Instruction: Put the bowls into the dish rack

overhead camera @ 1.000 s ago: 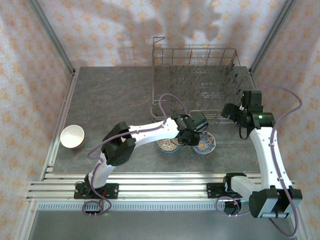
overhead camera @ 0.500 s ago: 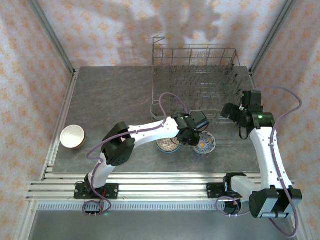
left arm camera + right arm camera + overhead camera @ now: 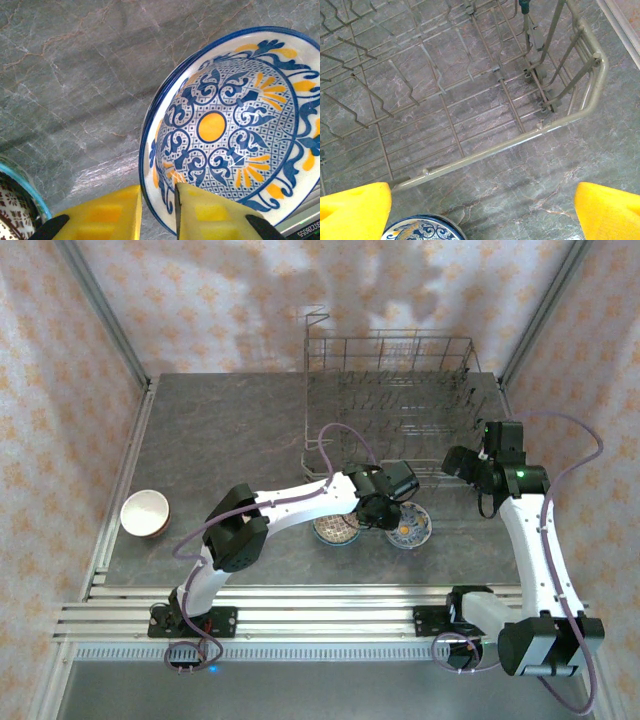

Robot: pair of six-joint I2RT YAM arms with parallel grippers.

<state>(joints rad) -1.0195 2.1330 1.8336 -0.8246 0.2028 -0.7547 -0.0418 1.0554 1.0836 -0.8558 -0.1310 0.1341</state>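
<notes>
Left gripper (image 3: 157,192) at the rim of the blue-white bowl (image 3: 220,125); right gripper (image 3: 481,207) idle over the dish rack (image 3: 390,405)

Left wrist view: the two yellow fingers straddle the near rim of the blue-white bowl, one outside the wall and one inside, the gap narrow; cannot tell whether the pads actually pinch the rim. This bowl sits upright on the grey table (image 3: 220,430), just in front of the rack's near edge. The brown-red patterned bowl (image 3: 337,531) lies just beside it to the left, its teal rim showing at the corner of the left wrist view. The cream bowl (image 3: 145,513) stands well apart at the table's left edge. Right fingers are spread wide with nothing between them, above the rack's near right corner. Rack tines carry no bowls
</notes>
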